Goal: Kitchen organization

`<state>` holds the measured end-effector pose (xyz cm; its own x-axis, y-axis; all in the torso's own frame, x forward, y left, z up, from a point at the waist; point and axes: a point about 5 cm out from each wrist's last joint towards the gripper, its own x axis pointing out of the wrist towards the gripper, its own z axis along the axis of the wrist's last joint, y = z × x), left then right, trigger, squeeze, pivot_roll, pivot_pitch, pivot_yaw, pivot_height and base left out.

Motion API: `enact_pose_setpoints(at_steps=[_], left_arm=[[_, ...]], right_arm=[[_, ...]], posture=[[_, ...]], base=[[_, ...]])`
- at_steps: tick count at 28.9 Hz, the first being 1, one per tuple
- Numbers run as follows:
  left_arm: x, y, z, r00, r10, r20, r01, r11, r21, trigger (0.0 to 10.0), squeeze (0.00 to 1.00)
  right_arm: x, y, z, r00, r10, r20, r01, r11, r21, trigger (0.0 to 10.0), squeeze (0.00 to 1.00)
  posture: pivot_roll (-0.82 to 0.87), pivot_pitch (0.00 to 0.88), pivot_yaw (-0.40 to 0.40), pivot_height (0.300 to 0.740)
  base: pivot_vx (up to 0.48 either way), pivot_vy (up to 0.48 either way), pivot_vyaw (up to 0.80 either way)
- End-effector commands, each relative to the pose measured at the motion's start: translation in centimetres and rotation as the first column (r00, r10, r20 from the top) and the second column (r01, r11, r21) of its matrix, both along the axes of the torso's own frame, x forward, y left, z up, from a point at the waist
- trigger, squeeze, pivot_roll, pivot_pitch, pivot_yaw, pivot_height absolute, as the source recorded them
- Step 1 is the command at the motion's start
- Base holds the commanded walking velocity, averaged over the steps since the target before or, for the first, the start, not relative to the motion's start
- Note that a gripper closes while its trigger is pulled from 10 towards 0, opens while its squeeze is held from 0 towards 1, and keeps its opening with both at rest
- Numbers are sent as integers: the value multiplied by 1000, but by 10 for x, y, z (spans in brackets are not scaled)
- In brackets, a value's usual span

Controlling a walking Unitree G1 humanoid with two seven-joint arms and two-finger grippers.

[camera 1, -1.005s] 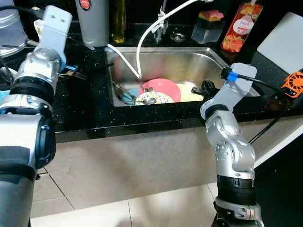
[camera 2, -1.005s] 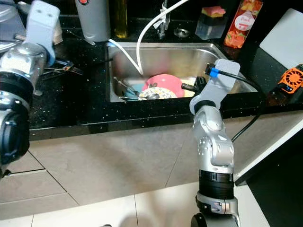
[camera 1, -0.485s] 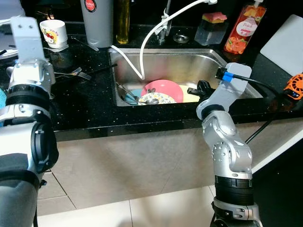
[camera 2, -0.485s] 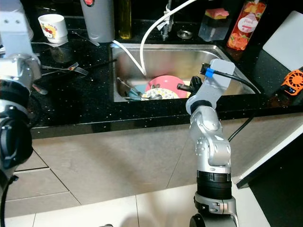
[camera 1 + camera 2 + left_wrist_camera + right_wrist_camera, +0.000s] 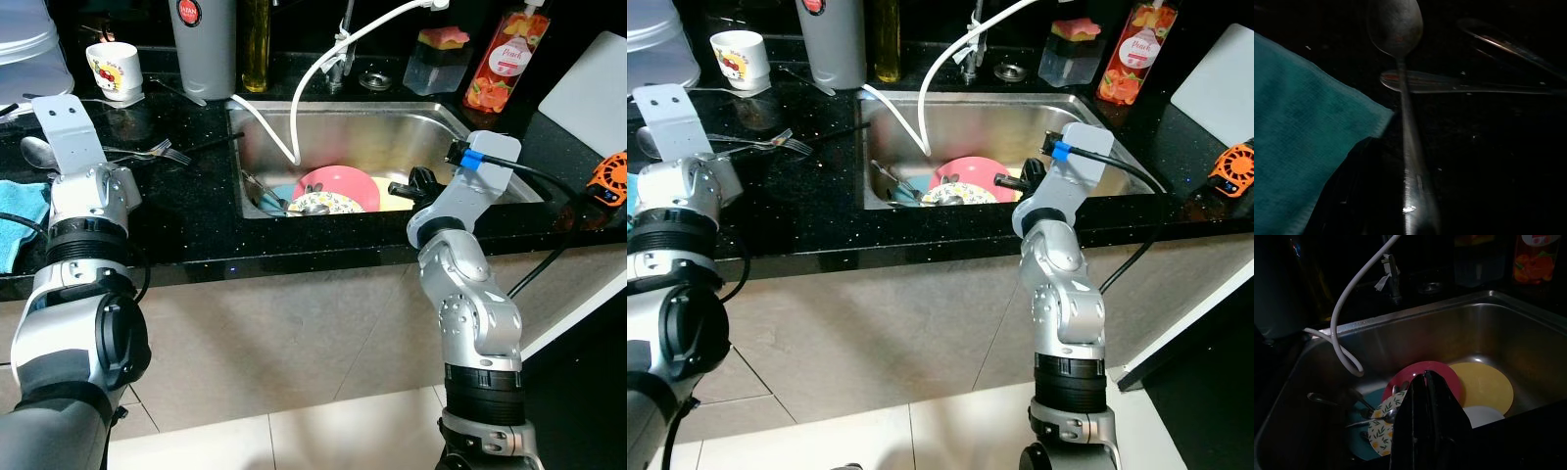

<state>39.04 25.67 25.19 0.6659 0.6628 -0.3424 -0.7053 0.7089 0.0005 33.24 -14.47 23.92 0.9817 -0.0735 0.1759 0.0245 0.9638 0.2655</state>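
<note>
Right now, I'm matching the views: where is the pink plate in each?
Left eye view: pink plate in the sink, centre.
Right eye view: same spot in the sink.
Right wrist view: just beyond the right gripper.
Left wrist view: faces a spoon and teal cloth instead.
Shared landmark: the white hose.

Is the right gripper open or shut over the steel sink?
Shut. In the right wrist view the right gripper has its two black fingers pressed together, nothing between them, above the pink plate in the steel sink.
</note>
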Motion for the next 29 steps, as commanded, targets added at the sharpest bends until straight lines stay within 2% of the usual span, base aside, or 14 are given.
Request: enact_pose_setpoints(at_steps=[1,6,7,8,13,20,23,25,27,28,29], left_arm=[[2,-6,-10,1000,-19,-15,18,999,-40,10000,0],[-1,-7,-11,1000,2,17,-1,998,-56,9686,0],[-1,-6,-11,1000,9,17,-8,997,-71,2471,0],[-3,-4,-14,1000,27,14,-26,994,-107,275,0],[-5,-1,-18,998,61,9,-59,987,-147,0,0],[-5,-4,-17,998,58,34,-51,983,-175,0,0],[-5,-4,-15,997,61,43,-53,985,-162,0,0],[-4,-4,-8,997,42,72,-34,993,-110,0,0],[-3,-7,-6,997,37,75,-29,994,-110,0,0],[-3,-8,-4,996,26,80,-18,995,-96,2745,0],[-3,-9,-2,996,18,83,-11,996,-87,2745,0]], right_arm=[[-1,-5,0,1000,-19,5,19,1000,9,10000,0],[-1,-6,1,1000,-21,8,21,1000,8,10000,0],[-1,-6,1,1000,-20,7,20,1000,8,10000,0],[-1,-6,0,1000,-19,6,19,1000,8,10000,0],[-1,-5,1,1000,-17,7,17,1000,8,10000,0],[-1,-6,1,1000,-17,7,17,1000,6,10000,0],[-1,-6,1,1000,-18,6,17,1000,6,10000,0],[-1,-6,1,1000,-17,4,17,1000,6,10000,0],[-1,-7,1,1000,-18,3,18,1000,6,10000,0],[-1,-7,1,1000,-18,3,18,1000,5,10000,0],[-1,-7,1,1000,-18,3,18,1000,5,10000,0]], posture=[[286,76,-48,740],[283,77,-49,740],[285,78,-51,740],[286,78,-52,740],[287,78,-54,740],[283,78,-56,740],[282,79,-57,740],[280,80,-59,740],[279,81,-60,740],[279,82,-62,740],[279,82,-62,740]], base=[[0,0,0],[0,0,0],[0,0,0],[0,0,0],[0,0,0],[0,0,0],[0,0,0],[0,0,0],[0,0,0],[0,0,0],[0,0,0]])
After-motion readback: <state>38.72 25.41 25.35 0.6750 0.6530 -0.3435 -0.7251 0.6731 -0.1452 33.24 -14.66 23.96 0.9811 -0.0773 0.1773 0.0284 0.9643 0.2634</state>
